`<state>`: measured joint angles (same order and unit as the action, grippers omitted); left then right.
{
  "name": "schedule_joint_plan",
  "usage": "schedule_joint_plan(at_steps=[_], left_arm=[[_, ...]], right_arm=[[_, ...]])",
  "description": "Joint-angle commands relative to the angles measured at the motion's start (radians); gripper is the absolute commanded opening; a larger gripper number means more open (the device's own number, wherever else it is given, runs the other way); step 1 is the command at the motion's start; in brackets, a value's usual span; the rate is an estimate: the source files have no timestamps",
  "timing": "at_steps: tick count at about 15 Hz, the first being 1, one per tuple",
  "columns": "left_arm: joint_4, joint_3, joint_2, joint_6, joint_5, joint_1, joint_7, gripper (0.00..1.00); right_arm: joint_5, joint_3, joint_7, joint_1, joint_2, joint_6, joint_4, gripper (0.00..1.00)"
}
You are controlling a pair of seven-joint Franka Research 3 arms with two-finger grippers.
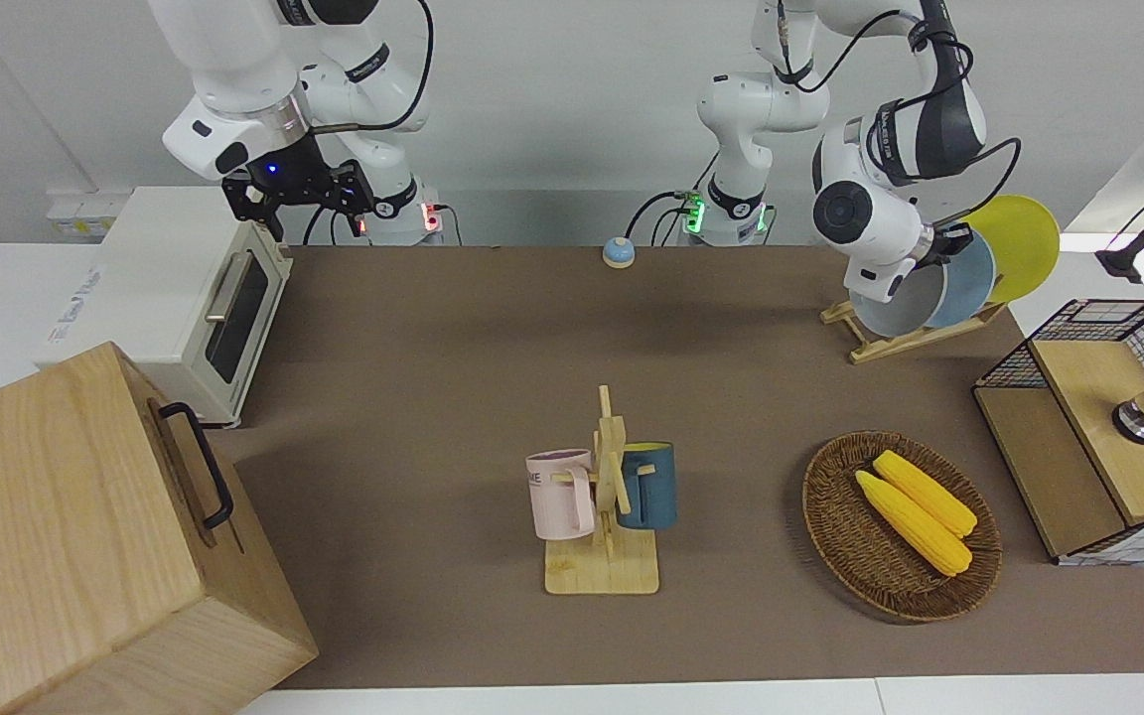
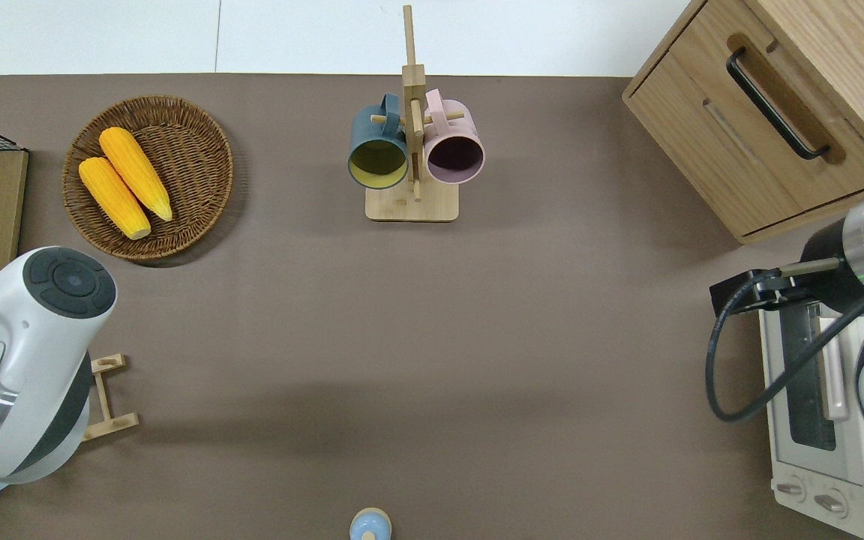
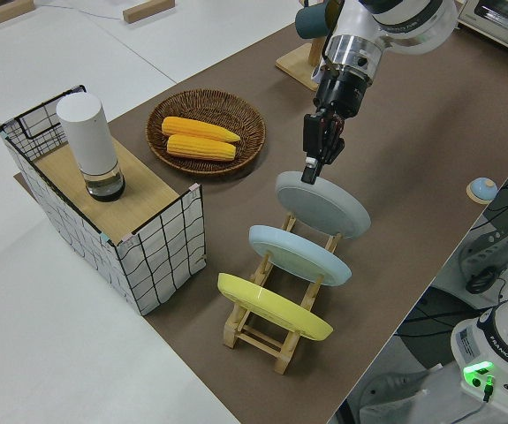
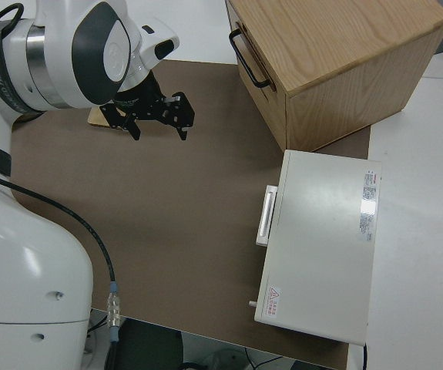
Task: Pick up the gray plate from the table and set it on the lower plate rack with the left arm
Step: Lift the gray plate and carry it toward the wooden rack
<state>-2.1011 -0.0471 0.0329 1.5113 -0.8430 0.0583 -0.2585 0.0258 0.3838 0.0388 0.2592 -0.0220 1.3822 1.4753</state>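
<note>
My left gripper (image 3: 310, 168) is pinched on the top edge of the gray plate (image 3: 322, 204), fingers closed over the rim, and I hold it there because a thin rim grip is the only way to keep the plate standing on edge while it goes between the pegs. The plate is tilted and looks seated in the slot of the lower plate rack (image 3: 262, 331) that lies nearest the middle of the table, though from these views I cannot tell whether its bottom edge rests fully on the rails. It leans the same way as the sky-blue plate (image 3: 299, 254) in the next slot and the yellow plate (image 3: 274, 306) in the slot farthest from the middle of the table; that matching slant follows the slanted pegs, which is why my wrist is angled and not straight down. The left arm (image 2: 23, 360) hangs over the rack in the overhead view and hides the plates, leaving only the rack's end showing. I judge the task nearly finished: what remains is to let go and lift clear along the plate's own plane, so I do not knock it against the blue one. The rack stands near the edge of the table (image 1: 433, 377) at the left arm's end, with the corn basket (image 1: 902, 523) farther from the robots, well apart. My right gripper (image 4: 156, 117) is parked, fingers spread.
</note>
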Motion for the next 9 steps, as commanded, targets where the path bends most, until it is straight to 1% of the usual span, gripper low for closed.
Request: schedule_joint_plan(at_steps=[1,3,4,5,7,8,9], left_arm=[[-0.011,-0.007,-0.051,-0.022,-0.022,0.014,-0.100,0.00],[-0.011,-0.010,-0.071,-0.017,-0.016,0.014,-0.117,0.00],[-0.011,-0.010,-0.073,-0.013,-0.011,0.014,-0.116,0.02],[-0.011,-0.010,-0.071,-0.013,-0.010,0.012,-0.108,0.14],[-0.011,-0.010,-0.073,-0.013,-0.008,0.012,-0.099,0.50],[-0.011,-0.010,-0.073,-0.013,-0.008,0.012,-0.097,0.62],[-0.011,-0.010,-0.073,-0.013,-0.008,0.012,-0.094,0.67]], right_arm=[[0.006,0.021,0.012,0.023,0.002,-0.011,-0.006,0.983],[0.006,0.021,0.012,0.023,0.002,-0.011,-0.007,0.983],[0.006,0.020,0.012,0.023,0.002,-0.011,-0.006,0.983],[0.006,0.021,0.012,0.023,0.002,-0.011,-0.007,0.983],[0.006,0.021,0.012,0.023,0.002,-0.011,-0.007,0.983],[0.006,0.021,0.012,0.023,0.004,-0.011,-0.007,0.983],[0.006,0.020,0.012,0.023,0.002,-0.011,-0.007,0.983]])
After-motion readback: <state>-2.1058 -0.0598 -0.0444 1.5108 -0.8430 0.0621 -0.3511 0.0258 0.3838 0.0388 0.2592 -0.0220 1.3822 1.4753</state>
